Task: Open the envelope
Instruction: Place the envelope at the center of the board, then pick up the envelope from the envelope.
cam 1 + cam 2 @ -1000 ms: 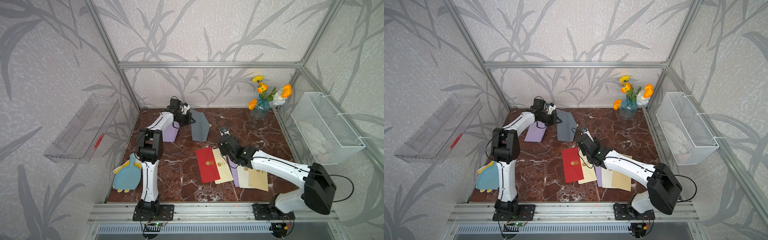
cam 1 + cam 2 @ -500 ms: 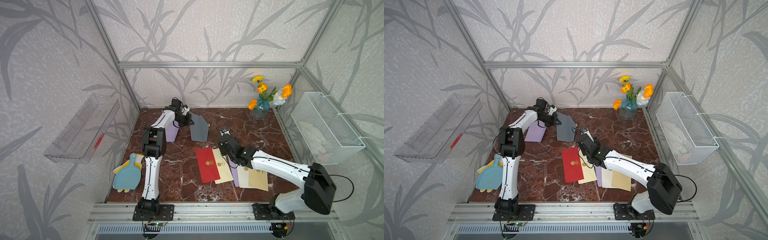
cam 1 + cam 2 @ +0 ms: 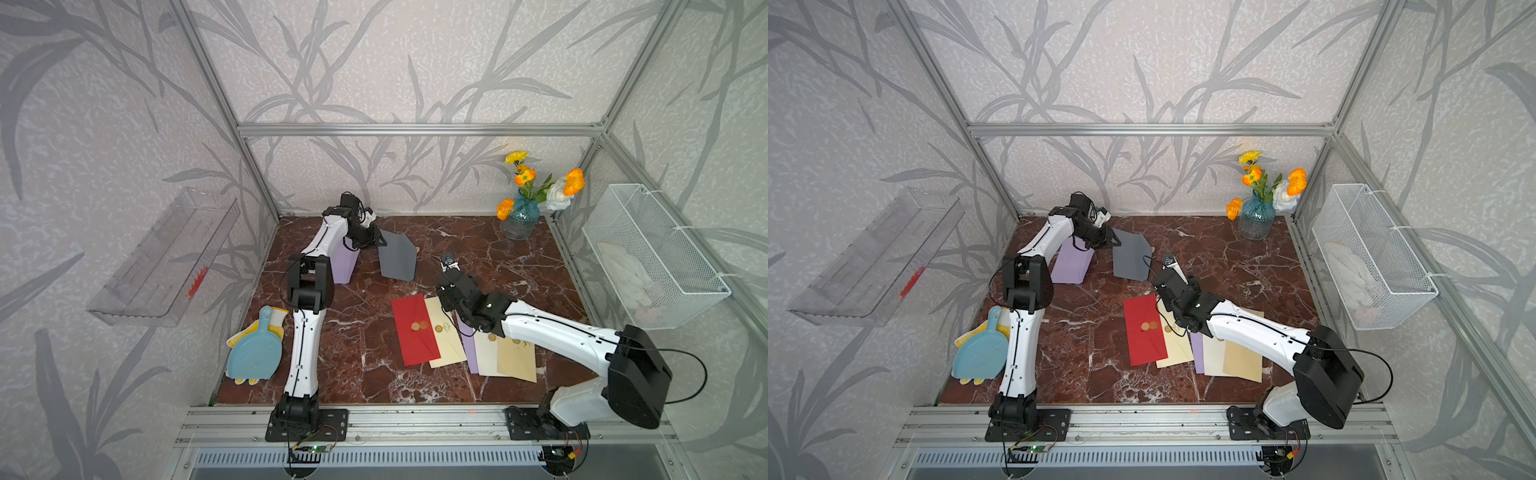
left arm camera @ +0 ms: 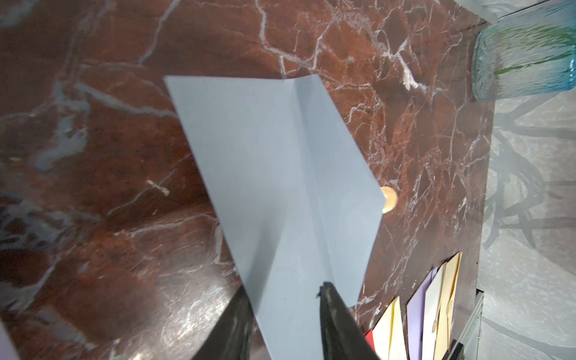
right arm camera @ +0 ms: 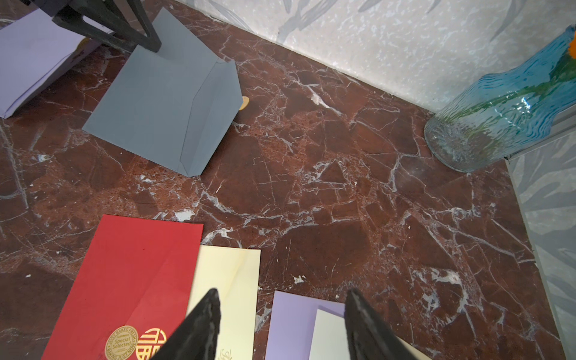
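The grey envelope [image 3: 397, 259] [image 3: 1130, 259] lies at the back of the marble table, its flap folded out and part raised. A gold seal [image 4: 388, 199] [image 5: 244, 103] peeks from under the flap's tip. My left gripper [image 3: 376, 241] [image 3: 1115, 241] [image 4: 283, 290] is open at the envelope's far left corner, and the paper runs between its spread fingers [image 5: 137, 40]. My right gripper [image 3: 451, 307] [image 3: 1169, 307] [image 5: 282, 299] is open and empty, well above a cream envelope [image 5: 230, 280] and a lilac one [image 5: 293, 324].
A red envelope [image 3: 413, 328] and several cream, lilac and tan ones fan out at the front right. Another lilac envelope [image 3: 343, 262] lies under the left arm. A blue vase [image 3: 519, 220] stands back right. A blue dustpan [image 3: 253, 353] lies front left, and a wire basket [image 3: 648, 257] hangs on the right wall.
My left gripper's jaws have parted, letting go of the grey envelope's corner, and the left arm has shifted slightly. The right arm has stayed still.
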Controlling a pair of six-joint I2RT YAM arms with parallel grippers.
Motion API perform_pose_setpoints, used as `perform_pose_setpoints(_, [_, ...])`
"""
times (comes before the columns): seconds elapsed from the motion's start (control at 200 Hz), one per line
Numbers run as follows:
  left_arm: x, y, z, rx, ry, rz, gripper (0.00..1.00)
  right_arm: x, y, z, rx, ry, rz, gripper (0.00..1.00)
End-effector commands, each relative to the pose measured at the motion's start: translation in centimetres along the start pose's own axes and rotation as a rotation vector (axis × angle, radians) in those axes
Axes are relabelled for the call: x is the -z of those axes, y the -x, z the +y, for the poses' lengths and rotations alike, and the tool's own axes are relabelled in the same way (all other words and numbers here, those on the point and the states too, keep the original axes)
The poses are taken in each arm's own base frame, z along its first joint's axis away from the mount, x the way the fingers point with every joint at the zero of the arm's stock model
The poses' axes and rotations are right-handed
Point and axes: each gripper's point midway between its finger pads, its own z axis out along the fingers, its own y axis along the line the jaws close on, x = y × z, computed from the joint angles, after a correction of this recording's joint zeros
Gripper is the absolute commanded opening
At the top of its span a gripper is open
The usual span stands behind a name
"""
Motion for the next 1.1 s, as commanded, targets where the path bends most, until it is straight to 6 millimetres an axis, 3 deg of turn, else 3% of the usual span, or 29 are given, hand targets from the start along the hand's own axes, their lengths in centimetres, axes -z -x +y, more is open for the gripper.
perform_pose_setpoints(0.0, [0.2, -0.1, 1.1, -0.002, 0.047, 0.012, 0.44, 0.0, -0.2, -0.2, 0.009, -0.022, 0.009, 0.64])
perform_pose_setpoints(0.175, [1.5, 0.6, 1.7, -0.018, 0.104, -0.006, 0.50, -0.1, -0.3, -0.1, 0.012, -0.021, 0.012, 0.63])
perform_pose_setpoints(0.29, [3.4, 1.6, 1.1, -0.044, 0.136, -0.035, 0.52, -0.4, -0.5, 0.3, 0.013, -0.009, 0.020, 0.64])
perform_pose_setpoints(0.41, [5.7, 2.1, -1.2, -0.069, 0.111, -0.074, 0.53, -0.8, -0.6, 1.0, 0.004, 0.014, 0.032, 0.64])
perform_pose_setpoints(0.55, [7.5, 1.0, -5.1, -0.117, 0.055, -0.107, 0.54, -1.2, -0.8, 2.1, 0.002, 0.060, 0.051, 0.64])
perform_pose_setpoints(0.74, [8.9, -2.4, -9.6, -0.137, -0.061, -0.183, 0.55, -2.3, -2.2, 3.9, -0.088, 0.237, 0.132, 0.64])
perform_pose_setpoints(0.815, [8.5, -4.8, -10.7, -0.120, -0.125, -0.210, 0.56, -3.0, -2.9, 4.7, -0.148, 0.327, 0.173, 0.64])
perform_pose_setpoints(1.095, [6.2, -14.0, -11.0, -0.052, -0.179, -0.144, 0.58, -4.8, -4.5, 6.5, -0.218, 0.500, 0.279, 0.64])
